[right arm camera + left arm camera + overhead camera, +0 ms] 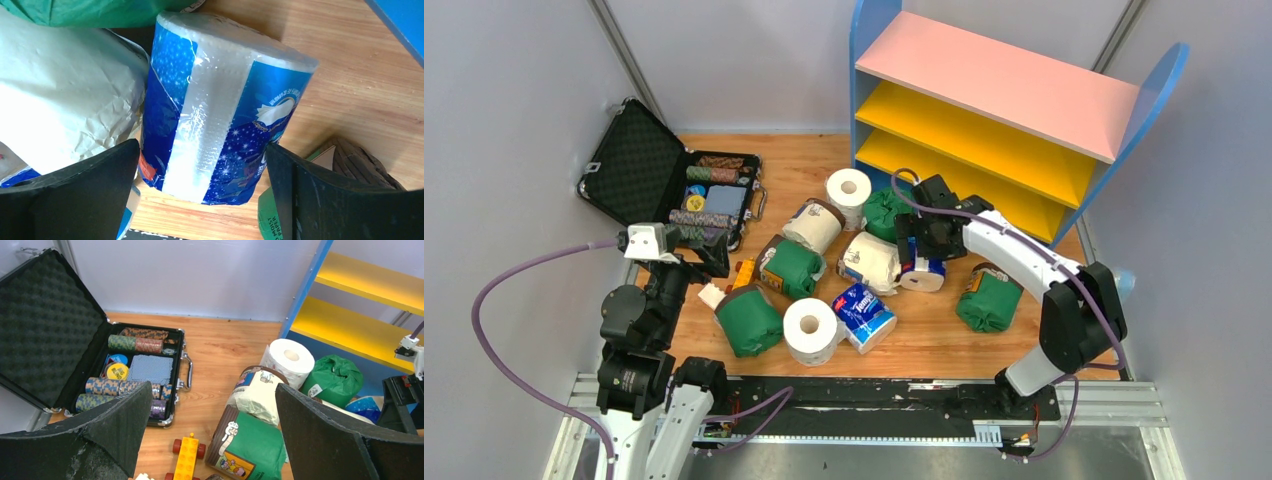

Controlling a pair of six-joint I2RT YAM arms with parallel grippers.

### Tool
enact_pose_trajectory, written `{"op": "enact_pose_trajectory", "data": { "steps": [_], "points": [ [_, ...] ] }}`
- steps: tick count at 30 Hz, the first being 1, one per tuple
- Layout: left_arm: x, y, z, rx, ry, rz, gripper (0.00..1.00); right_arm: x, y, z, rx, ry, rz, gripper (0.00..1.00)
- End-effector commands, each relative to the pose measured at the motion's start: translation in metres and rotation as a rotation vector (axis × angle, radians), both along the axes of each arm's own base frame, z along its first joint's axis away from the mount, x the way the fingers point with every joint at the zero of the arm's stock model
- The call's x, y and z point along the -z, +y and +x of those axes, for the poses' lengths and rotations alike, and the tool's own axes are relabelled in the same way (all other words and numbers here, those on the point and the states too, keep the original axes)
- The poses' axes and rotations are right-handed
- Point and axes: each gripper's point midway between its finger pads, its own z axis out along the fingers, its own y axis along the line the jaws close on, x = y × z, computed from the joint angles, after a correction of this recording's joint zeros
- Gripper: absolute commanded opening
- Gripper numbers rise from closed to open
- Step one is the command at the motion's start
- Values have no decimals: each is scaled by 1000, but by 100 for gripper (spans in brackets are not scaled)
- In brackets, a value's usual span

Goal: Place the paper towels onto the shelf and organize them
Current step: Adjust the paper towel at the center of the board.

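Lying on its side, blue-and-white roll (220, 110), star print seen only from right wrist, right gripper (202, 150) jaws parted near it, left gripper (214, 389) jaws parted.

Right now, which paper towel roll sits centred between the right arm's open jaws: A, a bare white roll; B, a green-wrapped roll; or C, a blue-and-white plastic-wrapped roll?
C: the right wrist view shows the blue-and-white plastic-wrapped roll centred between the open jaws of the right gripper, not yet gripped.
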Motion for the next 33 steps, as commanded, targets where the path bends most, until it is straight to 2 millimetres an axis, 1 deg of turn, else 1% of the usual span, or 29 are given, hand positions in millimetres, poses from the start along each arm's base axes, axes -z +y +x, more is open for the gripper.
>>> {"op": "enact_pose_trajectory", "data": {
  "steps": [1,4,6,9,12,14,17,20,25,33],
  "points": [
    [-7,-2,0,13,-26,-3,100,-31,10,8,38,-91,74,100],
    [-7,-3,-1,15,-28,-3,100,-52,4,5,80,-164,112,100],
    [-7,-3,0,18,-29,-3,100,-61,-1,0,96,-209,137,100],
    [-7,-4,0,21,-28,-3,100,-64,-6,-11,105,-266,184,100],
    [-7,-4,0,22,-26,-2,100,-59,-11,-26,130,-279,229,100],
    [-7,-4,1,24,-26,-2,100,-52,-15,-36,152,-275,248,100],
    [-6,-4,1,24,-23,-2,100,-40,-21,-44,200,-263,251,99],
    [-6,-4,1,24,-23,-2,100,-26,-23,-48,223,-233,244,95],
    [-4,-4,2,21,-13,2,100,-9,-25,-49,242,-228,213,91],
    [-4,-6,3,30,-10,5,100,5,-24,-36,260,-274,173,86]
  ]
}}
